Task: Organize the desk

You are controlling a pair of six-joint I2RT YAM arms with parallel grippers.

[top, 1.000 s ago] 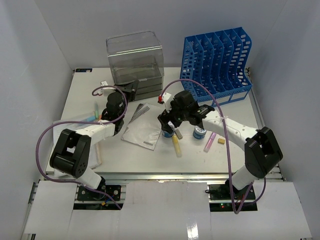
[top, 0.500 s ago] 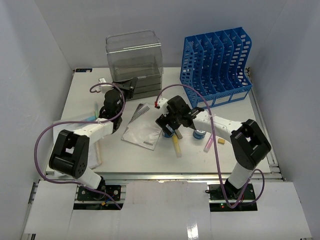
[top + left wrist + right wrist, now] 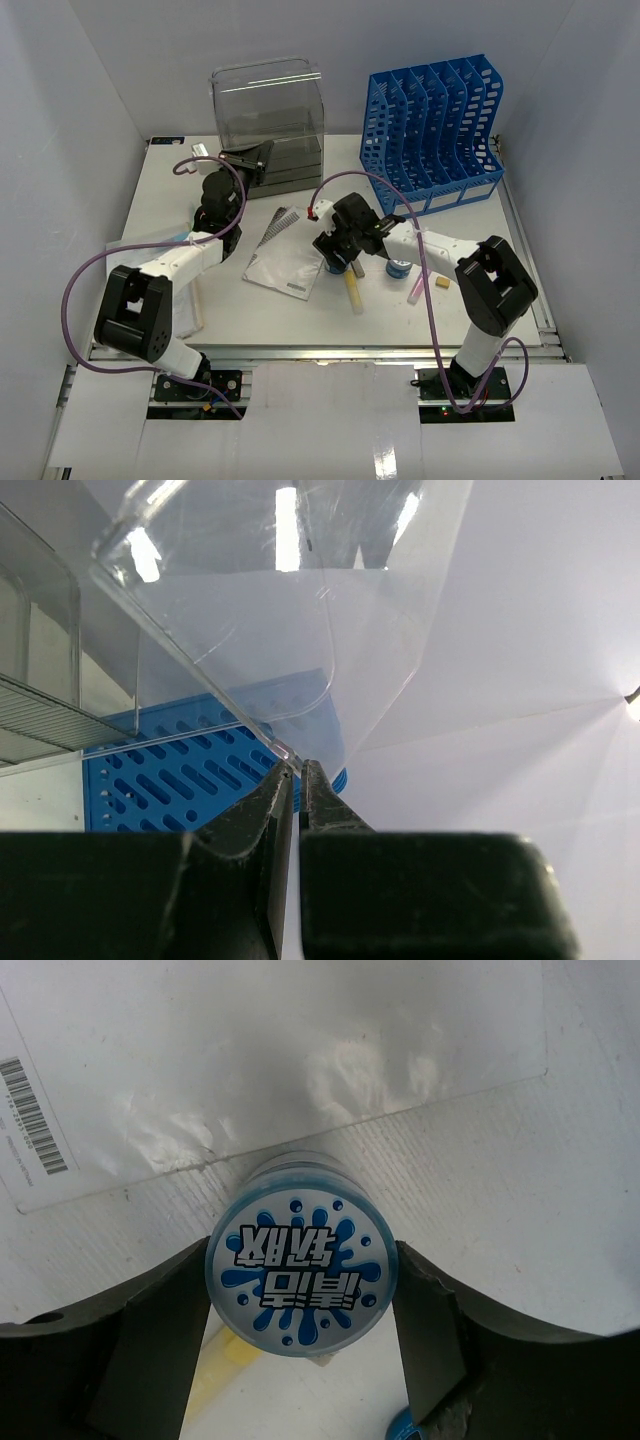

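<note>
White desk (image 3: 480,290), beneath both grippers, lies flat and strewn with papers (image 3: 285,265) and pens (image 3: 353,292), white walls (image 3: 100,80) around it — since a second ago the left gripper (image 3: 298,775) has risen higher, pinching at its fingertips the rim of the now-tilted clear drawer box (image 3: 300,610) — while the right gripper (image 3: 300,1290) clasps a blue-lidded jar (image 3: 300,1260) between its fingers.

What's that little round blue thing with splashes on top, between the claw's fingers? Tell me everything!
It is a small round jar, seen from above. Its flat lid is white with blue splashes and printed characters, ringed in light blue. It stands upright on the white desk, at the edge of a clear plastic sleeve. The right claw has a dark finger against each side.
</note>
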